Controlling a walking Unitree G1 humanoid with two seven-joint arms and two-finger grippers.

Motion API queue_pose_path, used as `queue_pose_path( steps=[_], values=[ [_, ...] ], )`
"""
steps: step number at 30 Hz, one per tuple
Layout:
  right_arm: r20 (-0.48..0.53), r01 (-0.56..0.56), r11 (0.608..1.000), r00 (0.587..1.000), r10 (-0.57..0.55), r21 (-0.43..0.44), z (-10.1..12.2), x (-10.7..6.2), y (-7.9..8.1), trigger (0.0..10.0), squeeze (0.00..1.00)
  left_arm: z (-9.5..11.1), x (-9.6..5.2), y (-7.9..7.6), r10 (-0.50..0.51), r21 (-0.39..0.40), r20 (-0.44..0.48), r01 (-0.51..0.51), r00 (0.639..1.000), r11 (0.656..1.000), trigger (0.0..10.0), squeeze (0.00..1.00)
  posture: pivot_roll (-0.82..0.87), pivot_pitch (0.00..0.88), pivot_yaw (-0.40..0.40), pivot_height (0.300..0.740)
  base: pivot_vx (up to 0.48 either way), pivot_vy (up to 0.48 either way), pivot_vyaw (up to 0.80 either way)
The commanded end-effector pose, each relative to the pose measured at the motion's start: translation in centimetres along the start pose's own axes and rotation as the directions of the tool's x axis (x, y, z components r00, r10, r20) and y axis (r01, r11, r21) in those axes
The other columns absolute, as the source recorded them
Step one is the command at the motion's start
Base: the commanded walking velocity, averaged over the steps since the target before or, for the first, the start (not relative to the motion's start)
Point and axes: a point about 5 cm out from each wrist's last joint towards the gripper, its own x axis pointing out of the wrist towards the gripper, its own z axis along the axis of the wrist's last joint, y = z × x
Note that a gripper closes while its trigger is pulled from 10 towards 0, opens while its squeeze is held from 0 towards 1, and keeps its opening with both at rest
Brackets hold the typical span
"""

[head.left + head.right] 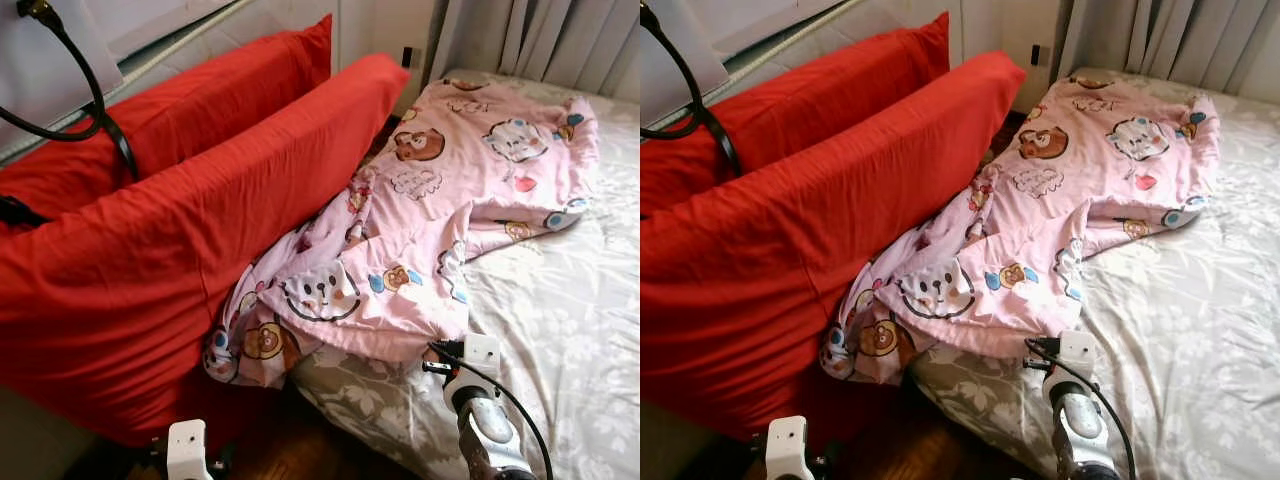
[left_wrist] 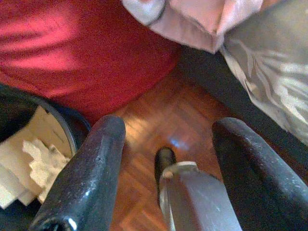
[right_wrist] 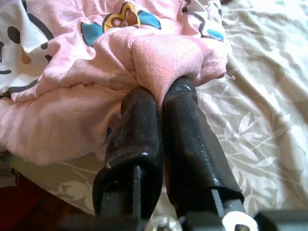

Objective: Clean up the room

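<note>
A pink cartoon-print blanket (image 1: 440,210) lies crumpled across the bed, its near corner hanging off the edge toward the floor. My right gripper (image 3: 161,94) is at the blanket's near hem, shut on a pinched fold of pink fabric (image 3: 163,67). In the head views the right arm (image 1: 480,410) reaches up to that hem from below. My left gripper (image 2: 168,139) hangs low over the wooden floor (image 2: 159,120), fingers (image 2: 91,173) spread open with nothing between them. The left wrist mount (image 1: 188,450) sits near the floor beside the red cushion.
Two large red cushions (image 1: 190,240) lean beside the bed on the left. The mattress carries a grey floral sheet (image 1: 560,320). A black bin with crumpled paper (image 2: 33,159) stands by the left gripper. Curtains (image 1: 540,40) hang behind. A black cable (image 1: 95,105) loops at upper left.
</note>
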Motion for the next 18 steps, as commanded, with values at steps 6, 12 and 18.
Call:
queue_pose_path(
  steps=[6, 12, 18],
  values=[
    [0.017, 0.0, 1.0, 1.0, 0.0, -0.001, -0.4, -0.4, -0.3, 10.0, 0.0, -2.8, -1.1, 1.0, 0.042, 0.005, -0.115, -0.042, 0.992, 0.999, 10.0, 0.0, -0.04, 0.101, 0.013, 0.74, 0.0, 0.0, 0.0],
    [0.031, -0.001, 1.0, 1.0, 0.002, -0.019, 0.0, -0.4, -0.5, 10.0, 0.0, -3.5, -1.3, 0.8, 0.037, 0.003, -0.142, -0.037, 0.989, 0.999, 10.0, 0.0, -0.04, 0.104, 0.007, 0.74, 0.0, 0.0, 0.0],
    [0.038, -0.002, 1.0, 0.999, 0.003, -0.025, 0.1, -0.4, -0.5, 10.0, 0.0, -3.5, -1.3, 0.7, 0.031, 0.001, -0.144, -0.031, 0.989, 1.0, 10.0, 0.0, -0.04, 0.107, 0.006, 0.74, 0.0, 0.0, 0.0]
  ],
)
